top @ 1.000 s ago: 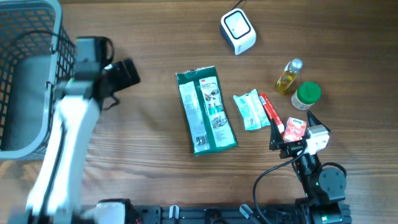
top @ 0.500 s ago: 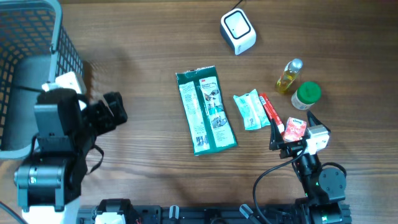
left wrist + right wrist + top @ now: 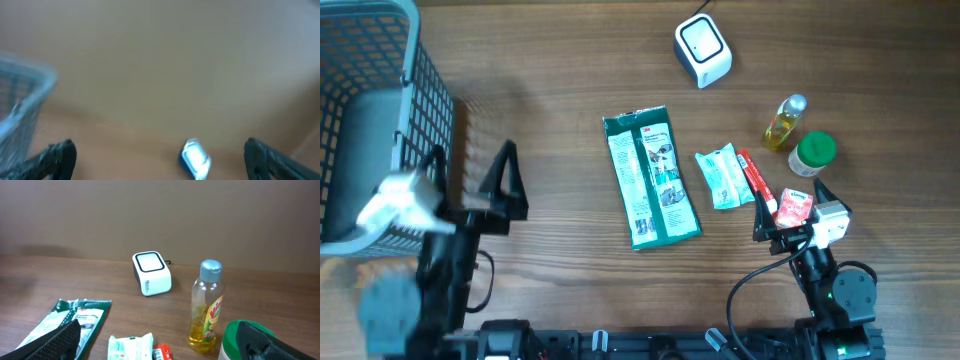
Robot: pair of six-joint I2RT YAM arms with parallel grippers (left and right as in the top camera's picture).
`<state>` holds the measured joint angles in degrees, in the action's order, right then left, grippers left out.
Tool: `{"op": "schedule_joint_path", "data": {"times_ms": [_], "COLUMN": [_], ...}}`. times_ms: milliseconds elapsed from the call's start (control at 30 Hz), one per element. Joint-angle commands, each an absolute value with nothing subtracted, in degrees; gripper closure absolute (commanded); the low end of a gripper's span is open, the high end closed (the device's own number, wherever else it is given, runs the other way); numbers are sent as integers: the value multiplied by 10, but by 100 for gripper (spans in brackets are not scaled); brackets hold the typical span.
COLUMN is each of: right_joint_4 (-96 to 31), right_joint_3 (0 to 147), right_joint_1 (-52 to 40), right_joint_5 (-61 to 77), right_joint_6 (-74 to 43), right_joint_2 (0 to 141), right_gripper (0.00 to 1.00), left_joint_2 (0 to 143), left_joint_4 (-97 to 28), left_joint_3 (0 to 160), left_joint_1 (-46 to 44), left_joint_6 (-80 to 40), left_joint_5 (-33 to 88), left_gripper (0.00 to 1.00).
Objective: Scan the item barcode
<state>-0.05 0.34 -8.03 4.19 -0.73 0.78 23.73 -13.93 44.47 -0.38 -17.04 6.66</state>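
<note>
Two sets of jaws gape wide, holding nothing.
Green packet [image 3: 650,178] lies between left gripper [image 3: 469,160] and right gripper [image 3: 790,203], apart from both.

Green-and-white packet [image 3: 651,178]; white scanner [image 3: 703,50]; yellow bottle [image 3: 782,128]; green lid [image 3: 815,148]; grey mesh basket [image 3: 432,90]

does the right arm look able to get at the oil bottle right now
Probably yes: the right gripper is open and the oil bottle stands just ahead, though the green-lidded jar crowds one side.

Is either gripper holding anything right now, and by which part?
Nothing is held: the left gripper and the right gripper both stand open and empty.
</note>
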Motion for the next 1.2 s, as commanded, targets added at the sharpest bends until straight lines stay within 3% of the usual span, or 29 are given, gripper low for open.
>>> {"op": "schedule_joint_path", "data": {"times_ms": [0,433,867,1167], "right_joint_4": [0,0,0,0], "right_joint_3": [3,3,3,3], "right_joint_1": [-77,-77,-77,-77], "right_joint_5": [32,32,32,32], "right_joint_6": [-1,-1,0,-1], "right_joint_2": [3,3,3,3], "right_gripper": [0,0,0,0], "left_joint_2": [158,2,2,2], "left_joint_4": [-42,147,139,-34], "left_joint_3": [375,144,4,3], "left_joint_1": [-6,-6,-5,18], "left_joint_6": [-170,-171,-171,-137], "left_joint_5": [126,120,120,126], "left_gripper": [0,0,0,0]}}
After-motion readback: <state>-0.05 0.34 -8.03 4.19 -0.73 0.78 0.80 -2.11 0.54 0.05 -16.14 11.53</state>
